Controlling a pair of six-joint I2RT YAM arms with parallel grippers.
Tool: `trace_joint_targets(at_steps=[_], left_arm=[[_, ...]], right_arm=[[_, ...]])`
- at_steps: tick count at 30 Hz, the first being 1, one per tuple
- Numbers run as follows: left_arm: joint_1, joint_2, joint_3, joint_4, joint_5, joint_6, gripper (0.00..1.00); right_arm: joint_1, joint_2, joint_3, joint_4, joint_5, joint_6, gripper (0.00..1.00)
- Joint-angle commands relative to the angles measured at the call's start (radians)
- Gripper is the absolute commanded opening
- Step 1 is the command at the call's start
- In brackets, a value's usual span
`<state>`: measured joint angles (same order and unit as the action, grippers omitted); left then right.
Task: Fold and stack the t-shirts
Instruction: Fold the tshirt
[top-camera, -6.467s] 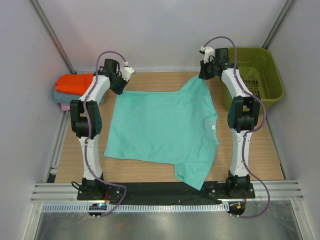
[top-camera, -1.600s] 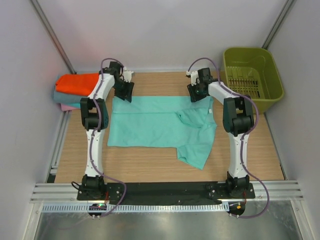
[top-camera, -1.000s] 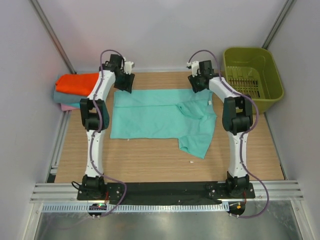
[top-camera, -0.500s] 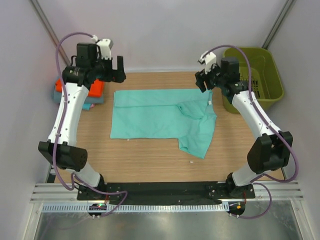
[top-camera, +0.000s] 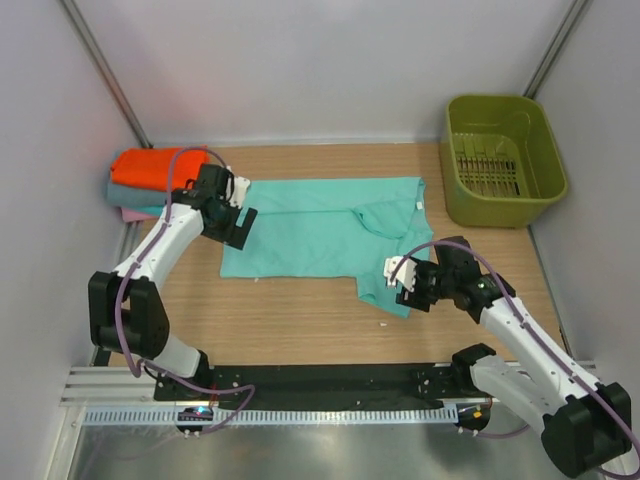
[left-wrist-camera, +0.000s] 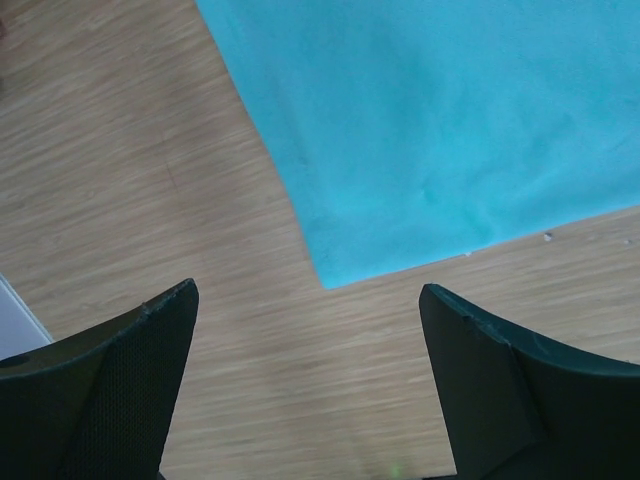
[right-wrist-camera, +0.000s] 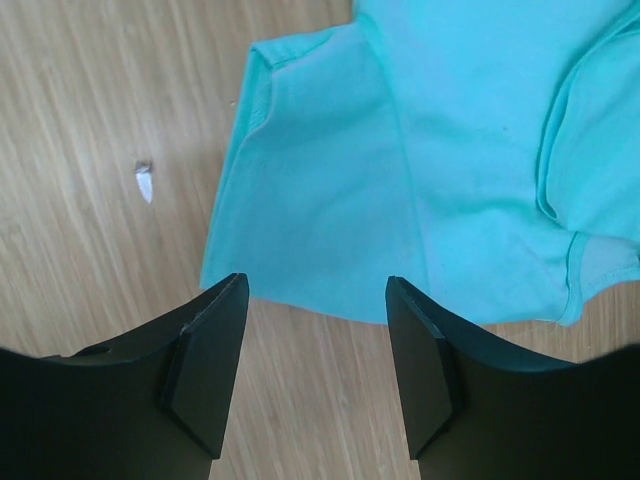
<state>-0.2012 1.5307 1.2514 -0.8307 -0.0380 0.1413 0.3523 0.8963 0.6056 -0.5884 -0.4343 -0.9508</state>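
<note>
Left pincer (top-camera: 238, 224) has its jaws spread wide with nothing between them, hovering over the near-left corner of the mint shirt (top-camera: 320, 225). In its wrist view that corner (left-wrist-camera: 330, 280) sits right between the 2 fingers (left-wrist-camera: 150, 350) on bare table (left-wrist-camera: 150, 150). Right pincer (top-camera: 402, 282) is apart too, gripping nothing, and hangs over the near edge of the sleeve flap (right-wrist-camera: 310, 210) that sticks out toward the near side on the right. Hard to say if either one touches the cloth, they look just above it. The mint shirt lies flat mid-table, doubled over into a wide band, its white label (top-camera: 418, 205) at the right end. Tiny white scrap (right-wrist-camera: 144, 180) on the wood just in front of that sleeve. Over at the far left there's a stack of 4 folded shirts: orange (top-camera: 150, 165) on top, grey-teal (top-camera: 122, 192) under it, then turquoise, pink (top-camera: 130, 213) at the bottom. Olive basket (top-camera: 452, 200) stands in the far right corner, only a small gap from the mint shirt.
</note>
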Motion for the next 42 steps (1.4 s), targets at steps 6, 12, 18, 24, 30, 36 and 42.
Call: trace_joint_targets(at_steps=[6, 12, 18, 24, 30, 36, 42], left_arm=[[0.0, -0.034, -0.073, 0.15, -0.076, 0.06, 0.85], [0.002, -0.02, -0.081, 0.145, -0.109, 0.072, 0.83], [0.002, 0.023, -0.055, 0.14, -0.143, 0.066, 0.83], [0.002, 0.062, -0.038, 0.125, -0.142, 0.058, 0.83], [0.002, 0.069, -0.035, 0.125, -0.157, 0.064, 0.83], [0.003, 0.075, -0.032, 0.127, -0.165, 0.066, 0.83], [0.003, 0.08, -0.033, 0.124, -0.158, 0.064, 0.83]], right_arm=[[0.014, -0.017, -0.059, -0.073, -0.067, -0.224, 0.57], [0.024, 0.065, -0.059, -0.12, -0.086, -0.376, 0.57], [0.03, 0.13, -0.052, -0.12, -0.08, -0.476, 0.58], [0.031, 0.188, -0.047, -0.122, -0.07, -0.545, 0.58], [0.04, 0.248, -0.052, -0.099, -0.055, -0.566, 0.56], [0.053, 0.289, -0.038, -0.093, -0.035, -0.549, 0.38], [0.056, 0.276, -0.038, -0.108, -0.018, -0.54, 0.21]])
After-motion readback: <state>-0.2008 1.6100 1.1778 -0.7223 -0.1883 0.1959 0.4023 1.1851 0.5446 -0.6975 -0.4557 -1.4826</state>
